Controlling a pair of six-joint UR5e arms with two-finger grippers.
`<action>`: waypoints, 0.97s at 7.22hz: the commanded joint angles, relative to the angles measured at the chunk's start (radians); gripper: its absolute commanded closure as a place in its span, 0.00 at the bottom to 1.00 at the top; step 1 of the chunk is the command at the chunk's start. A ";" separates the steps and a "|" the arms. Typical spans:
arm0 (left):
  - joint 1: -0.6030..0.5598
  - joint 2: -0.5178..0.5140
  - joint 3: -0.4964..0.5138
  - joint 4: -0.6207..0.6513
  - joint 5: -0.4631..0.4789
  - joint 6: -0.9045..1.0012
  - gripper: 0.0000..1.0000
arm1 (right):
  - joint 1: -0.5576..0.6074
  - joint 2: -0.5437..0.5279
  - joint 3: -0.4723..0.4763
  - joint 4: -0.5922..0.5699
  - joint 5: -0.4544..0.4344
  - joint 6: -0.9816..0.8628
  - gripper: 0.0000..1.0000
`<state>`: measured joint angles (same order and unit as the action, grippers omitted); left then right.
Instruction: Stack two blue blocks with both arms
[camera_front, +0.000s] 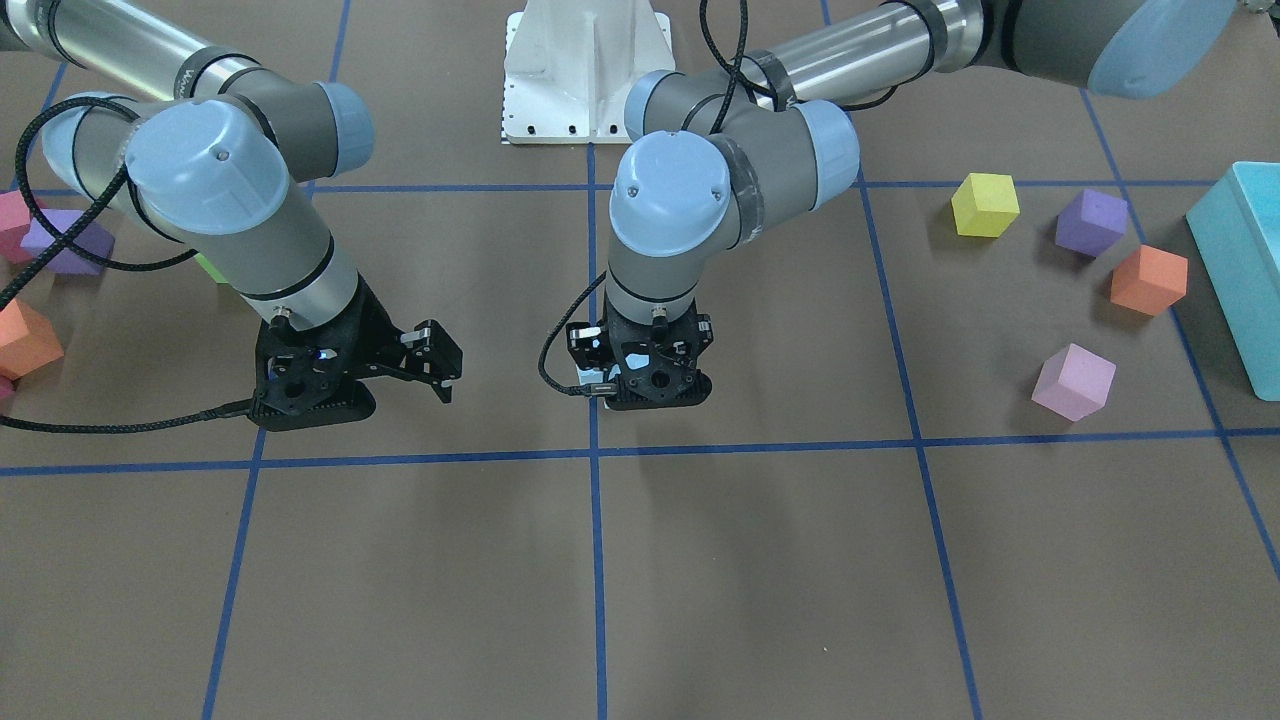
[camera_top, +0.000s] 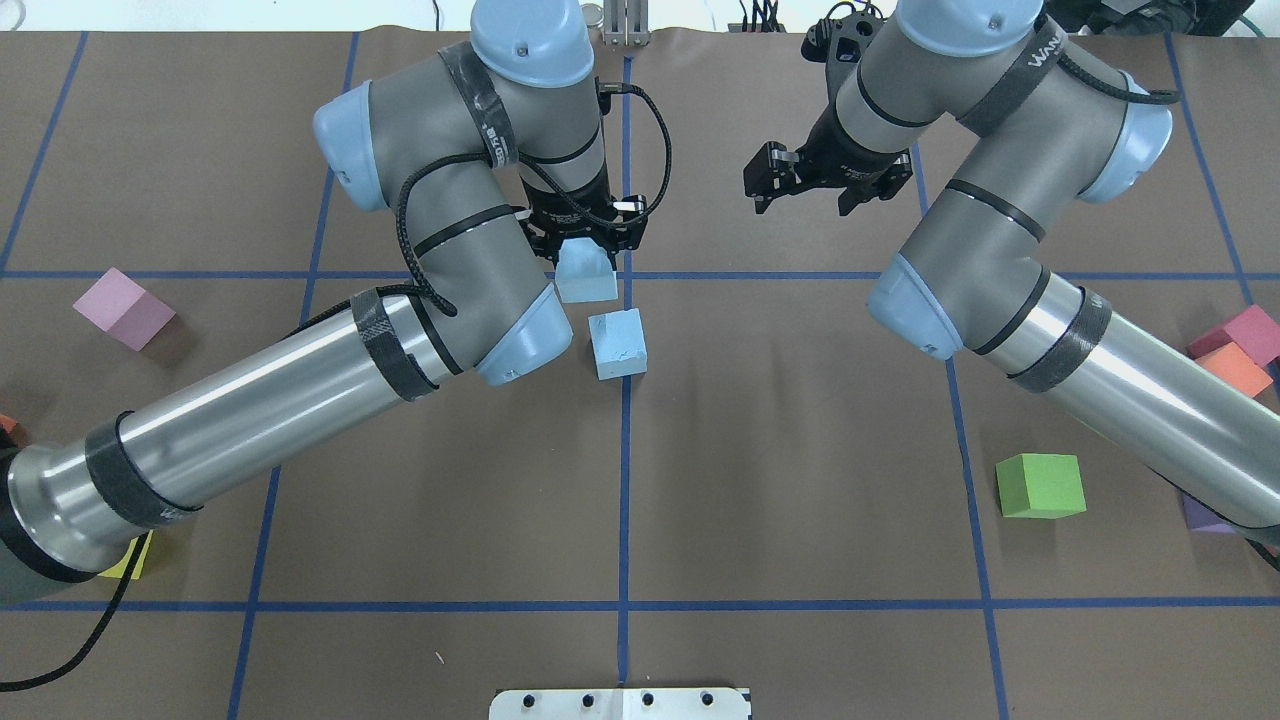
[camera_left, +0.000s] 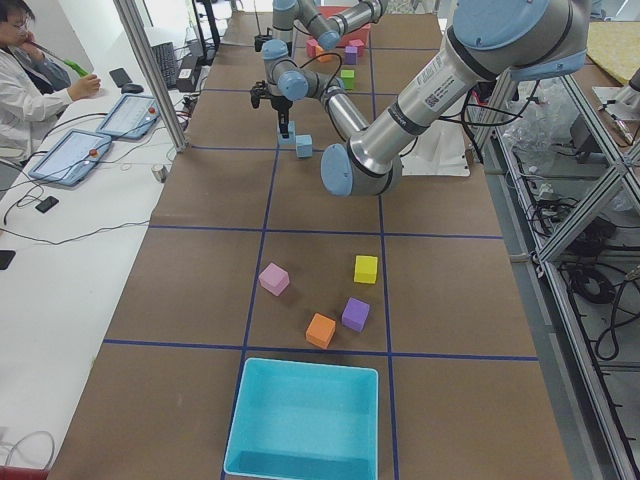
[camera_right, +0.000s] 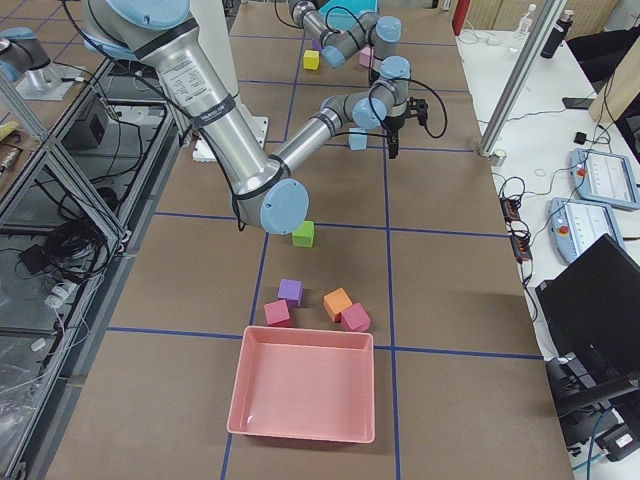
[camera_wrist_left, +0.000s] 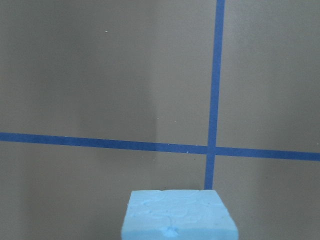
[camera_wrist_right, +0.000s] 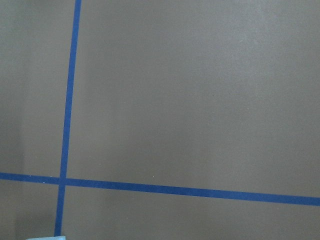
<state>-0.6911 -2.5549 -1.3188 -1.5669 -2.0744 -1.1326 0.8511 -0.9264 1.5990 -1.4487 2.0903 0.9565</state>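
Note:
One blue block (camera_top: 583, 275) sits between the fingers of my left gripper (camera_top: 585, 250), which points straight down near the table's centre line, well above the surface. The same block fills the bottom of the left wrist view (camera_wrist_left: 179, 217). The left gripper looks shut on it; in the front view (camera_front: 640, 385) the gripper body hides most of the block. The second blue block (camera_top: 617, 343) lies on the table just beside it, nearer my base. My right gripper (camera_top: 805, 200) is open and empty, off to the right; it also shows in the front view (camera_front: 437, 362).
A green cube (camera_top: 1040, 486) lies under the right arm. A pink cube (camera_top: 123, 308), yellow cube (camera_front: 984, 204), purple cube (camera_front: 1090, 222) and orange cube (camera_front: 1148, 280) lie near the turquoise box (camera_front: 1240, 260). A pink tray (camera_right: 305, 395) stands at the other end.

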 joint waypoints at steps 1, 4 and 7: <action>0.025 -0.001 0.004 -0.009 0.002 -0.007 0.47 | 0.000 -0.014 0.005 0.001 -0.022 -0.002 0.00; 0.033 -0.001 -0.007 -0.004 0.002 -0.035 0.46 | 0.003 -0.011 0.005 0.001 -0.018 -0.009 0.00; 0.051 0.007 -0.019 -0.005 0.002 -0.044 0.41 | 0.005 -0.017 0.007 0.001 -0.021 -0.009 0.00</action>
<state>-0.6475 -2.5519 -1.3324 -1.5718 -2.0724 -1.1746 0.8553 -0.9414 1.6049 -1.4481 2.0720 0.9480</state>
